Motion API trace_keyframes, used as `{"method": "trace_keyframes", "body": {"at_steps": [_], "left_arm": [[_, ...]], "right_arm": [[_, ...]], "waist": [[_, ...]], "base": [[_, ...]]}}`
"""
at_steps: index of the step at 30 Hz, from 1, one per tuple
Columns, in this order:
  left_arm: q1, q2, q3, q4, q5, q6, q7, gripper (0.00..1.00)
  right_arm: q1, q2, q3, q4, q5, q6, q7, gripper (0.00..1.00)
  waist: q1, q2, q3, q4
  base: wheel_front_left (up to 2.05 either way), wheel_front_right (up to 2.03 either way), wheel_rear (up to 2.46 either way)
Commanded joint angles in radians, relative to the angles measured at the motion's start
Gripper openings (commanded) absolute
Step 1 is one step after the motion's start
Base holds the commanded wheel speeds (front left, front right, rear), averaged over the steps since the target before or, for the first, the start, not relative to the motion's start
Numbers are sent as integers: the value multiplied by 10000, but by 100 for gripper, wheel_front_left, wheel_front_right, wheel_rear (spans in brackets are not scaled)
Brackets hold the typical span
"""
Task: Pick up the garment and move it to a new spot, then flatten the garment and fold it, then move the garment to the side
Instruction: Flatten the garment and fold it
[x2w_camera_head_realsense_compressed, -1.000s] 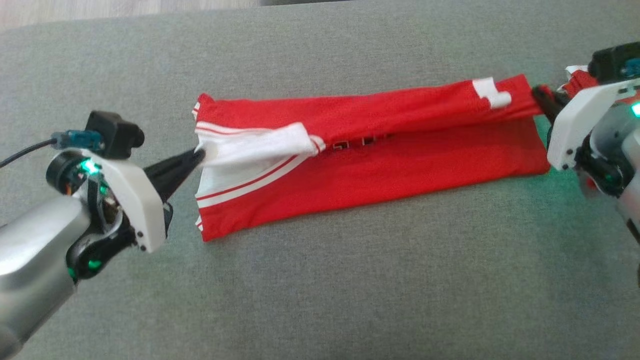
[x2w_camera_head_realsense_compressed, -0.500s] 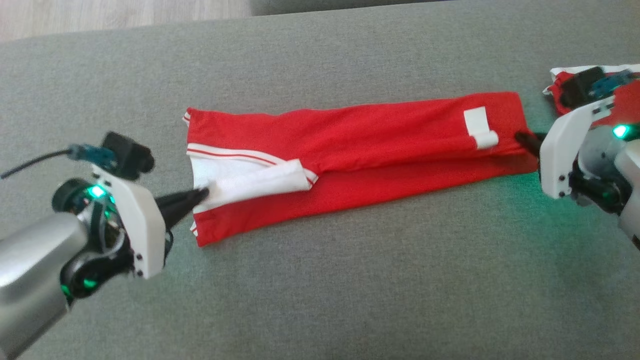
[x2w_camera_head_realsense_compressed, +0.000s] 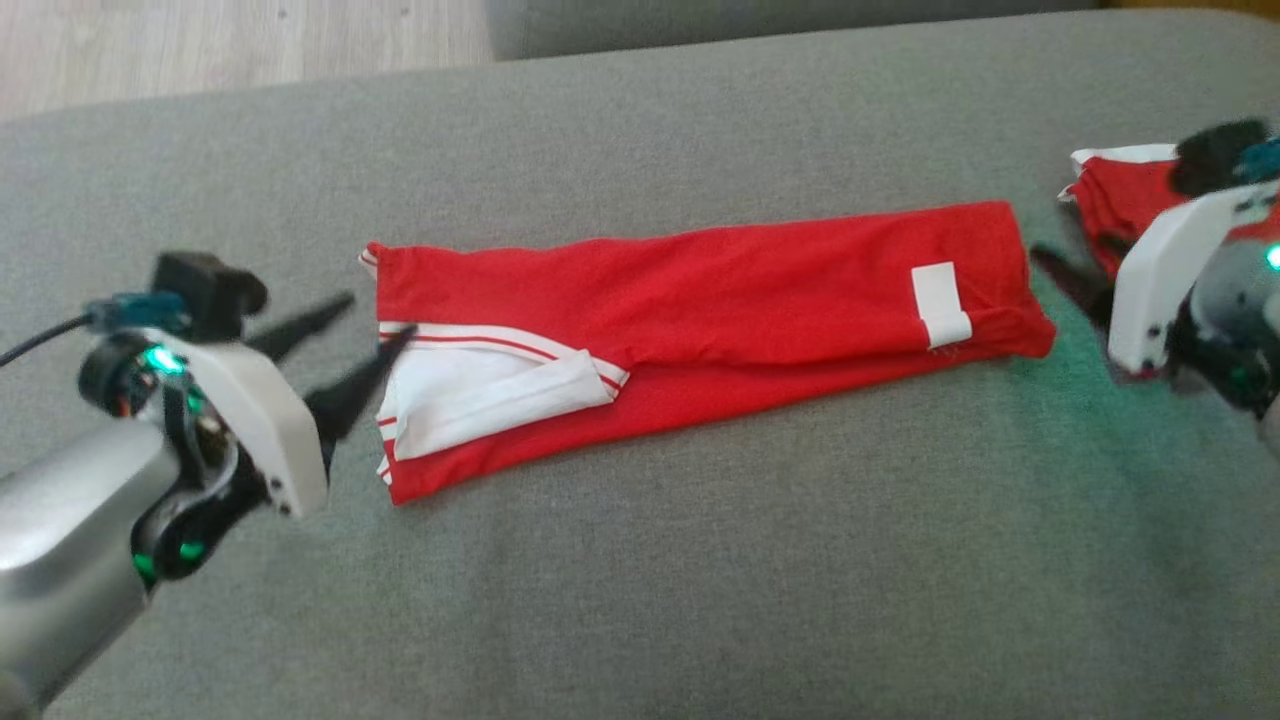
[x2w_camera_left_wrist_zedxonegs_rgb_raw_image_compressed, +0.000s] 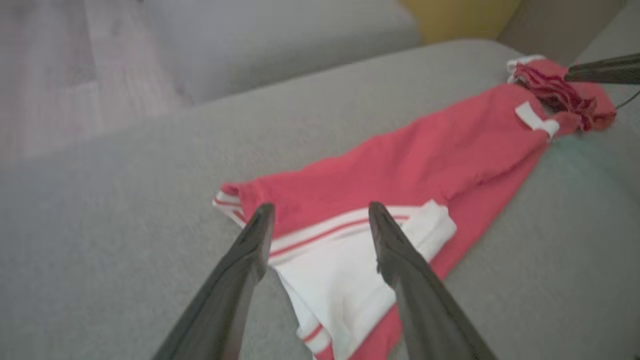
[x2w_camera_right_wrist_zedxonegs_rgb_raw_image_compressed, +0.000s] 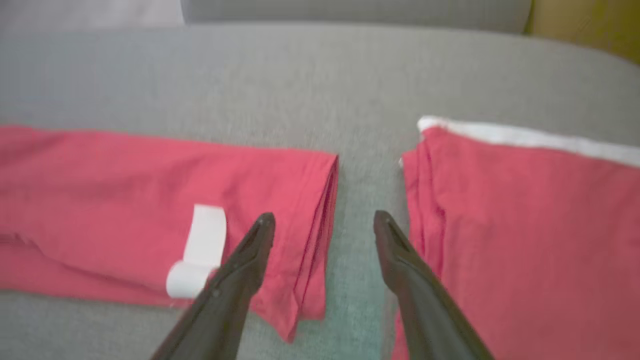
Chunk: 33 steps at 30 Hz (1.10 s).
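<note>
The garment (x2w_camera_head_realsense_compressed: 720, 300) is a red jersey with white trim, lying as a long folded strip across the grey cushion (x2w_camera_head_realsense_compressed: 640, 560). A white label (x2w_camera_head_realsense_compressed: 940, 304) sits near its right end. My left gripper (x2w_camera_head_realsense_compressed: 372, 320) stands open at the strip's left end, its fingers straddling the white-trimmed edge (x2w_camera_left_wrist_zedxonegs_rgb_raw_image_compressed: 330, 270) with nothing gripped. My right gripper (x2w_camera_head_realsense_compressed: 1075, 255) is open just off the right end. In the right wrist view its fingers (x2w_camera_right_wrist_zedxonegs_rgb_raw_image_compressed: 250, 270) frame the gap beside the garment's folded edge (x2w_camera_right_wrist_zedxonegs_rgb_raw_image_compressed: 320, 210). The left gripper (x2w_camera_left_wrist_zedxonegs_rgb_raw_image_compressed: 321, 210) looks along the garment (x2w_camera_left_wrist_zedxonegs_rgb_raw_image_compressed: 415, 165).
A second red folded cloth with a white edge (x2w_camera_head_realsense_compressed: 1115, 190) lies right of the garment, partly under my right wrist (x2w_camera_right_wrist_zedxonegs_rgb_raw_image_compressed: 525, 225). The cushion's far edge (x2w_camera_head_realsense_compressed: 300, 95) meets wooden floor (x2w_camera_head_realsense_compressed: 200, 40) at the upper left. Open grey cushion stretches in front of the garment.
Both grippers have opened and let go of the garment's ends. The upper layer now lies flat over the lower one. The head camera has shifted a little.
</note>
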Motion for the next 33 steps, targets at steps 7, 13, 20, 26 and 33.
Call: {"method": "trace_keyframes", "body": {"at_steps": [7,13,20,26,33], "left_arm": [[-52,-288,1719,492,268,1303,-2940,100],[726,-957,3516,562,998,3055,-3912,100],[3675,-2738,6927,-672,3711,3481,-3923,100],[5849,-4293,8698,-928,5523,2711,-3925,100],[7020,-5678,10299,-658,7153,1393,-3925,100]], "right_arm": [[-663,557,-1142,-24,272,-9,-2619,100],[-310,1508,-1857,178,-133,-9,-5423,100],[976,2704,-4384,-412,-2063,-9,-6004,100],[3835,4273,-6955,-2021,-5189,-9,-6008,100],[5771,5533,-8358,-3168,-7452,-9,-6009,100]], "waist": [[0,-1,-585,-132],[0,-1,-969,-139],[0,-1,-1277,-145],[0,-1,-1353,-179],[0,-1,-1199,-198]], "base": [[0,0,0],[0,0,0],[0,0,0],[0,0,0],[0,0,0]]}}
